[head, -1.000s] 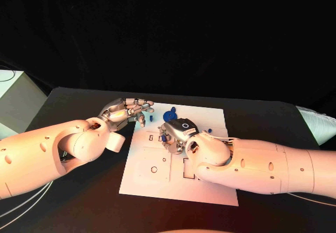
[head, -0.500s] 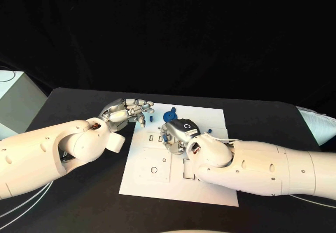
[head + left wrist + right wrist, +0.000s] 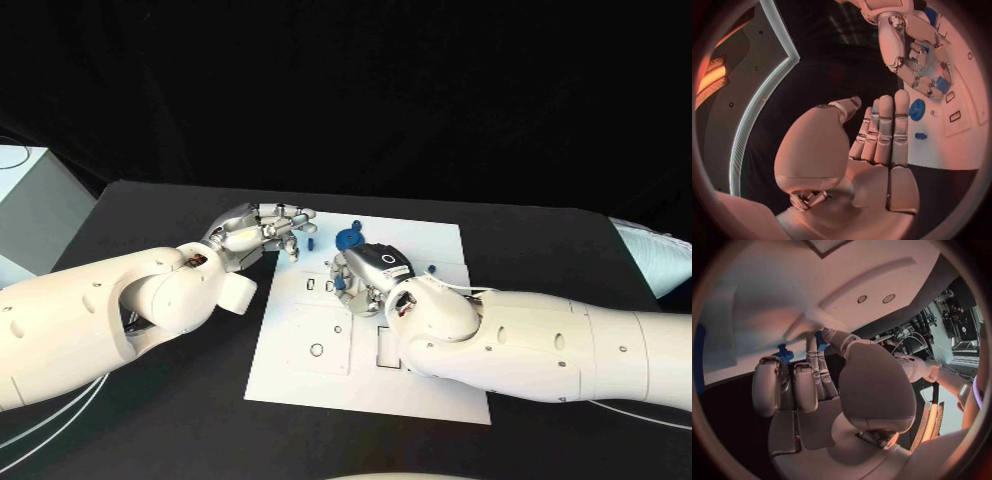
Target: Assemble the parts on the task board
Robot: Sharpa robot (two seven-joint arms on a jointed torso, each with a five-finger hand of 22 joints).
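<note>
I'm reading the assembly as early: the round blue part is lying loose near the board's far edge, with a smaller one beside it. My right hand is hovering over the board's middle, fingers curled around a blue piece as far as I can judge. My left hand is waiting released off the board's left edge. The near half of the board is offering open room.
</note>
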